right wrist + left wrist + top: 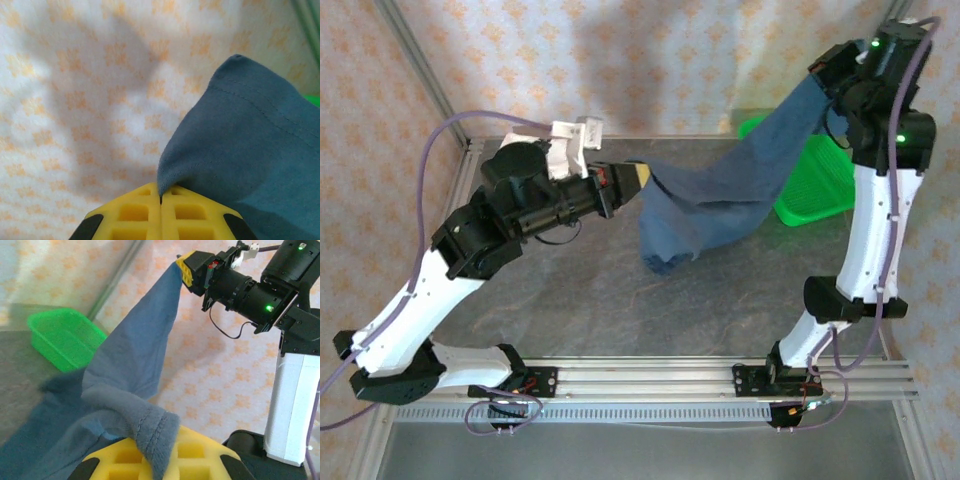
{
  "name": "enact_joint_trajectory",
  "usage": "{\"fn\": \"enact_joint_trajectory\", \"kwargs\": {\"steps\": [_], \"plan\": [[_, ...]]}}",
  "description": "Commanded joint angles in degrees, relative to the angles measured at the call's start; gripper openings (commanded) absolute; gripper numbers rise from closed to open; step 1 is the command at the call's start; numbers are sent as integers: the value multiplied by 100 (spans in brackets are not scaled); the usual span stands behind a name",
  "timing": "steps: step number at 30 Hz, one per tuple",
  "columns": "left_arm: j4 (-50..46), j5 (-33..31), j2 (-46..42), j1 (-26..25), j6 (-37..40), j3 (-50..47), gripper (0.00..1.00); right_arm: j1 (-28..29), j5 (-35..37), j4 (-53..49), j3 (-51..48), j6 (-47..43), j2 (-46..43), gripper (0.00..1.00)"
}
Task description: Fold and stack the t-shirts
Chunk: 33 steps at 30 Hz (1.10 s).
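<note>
A navy blue t-shirt [740, 185] hangs stretched in the air between both grippers, its lower part drooping toward the grey table [620, 300]. My left gripper [642, 180] is shut on one hemmed edge of the navy t-shirt [130, 390], with cloth pinched between the yellow pads [195, 455]. High at the back right, my right gripper [817, 68] is shut on another corner of the navy t-shirt [250, 140], which emerges from between its closed yellow fingertips [135, 212]. In the left wrist view the right gripper [182, 267] holds the shirt's top. The white t-shirt is partly visible at the back left of the table, behind my left arm.
A green mesh basket [815, 190] sits at the back right of the table, partly behind the hanging shirt; it is also visible as the green basket [65, 337]. Patterned walls and a metal frame [415, 55] enclose the space.
</note>
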Motion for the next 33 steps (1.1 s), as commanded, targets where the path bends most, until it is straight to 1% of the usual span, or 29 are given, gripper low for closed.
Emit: {"fn": "enact_joint_trajectory", "kwargs": {"steps": [1,5,7,11,13,17,22,24,27,31,33], "plan": [[-101,-615,-436,263,-63,-877,0,504,-263,-94,-46,-72,416,0],[201,-845,-1158,879,-528,-2318,0,1227,95,-116,-63,-345,886,0],[248,-986,-1512,1180,-669,-2841,0,1530,180,-23,-48,-409,1178,0],[37,-975,-1961,1741,-725,-3324,0,1979,409,149,262,-448,1858,0],[-37,-815,-2096,1925,-716,-3397,0,2128,453,243,522,-395,2120,0],[-5,-453,-2329,2005,-596,-3298,0,2286,480,626,732,-276,2272,0],[36,244,-2387,2000,-518,-2688,0,2271,442,825,833,-176,2053,0],[104,551,-2344,2000,-540,-2411,0,2229,433,786,824,-165,1865,0],[221,772,-2285,2000,-588,-2040,0,2135,471,692,777,-165,1540,0],[665,1083,-2100,1970,-765,-1726,0,1901,746,620,596,-246,1007,0],[938,1150,-1930,1822,-793,-1576,0,1714,895,625,457,-292,670,0]]}}
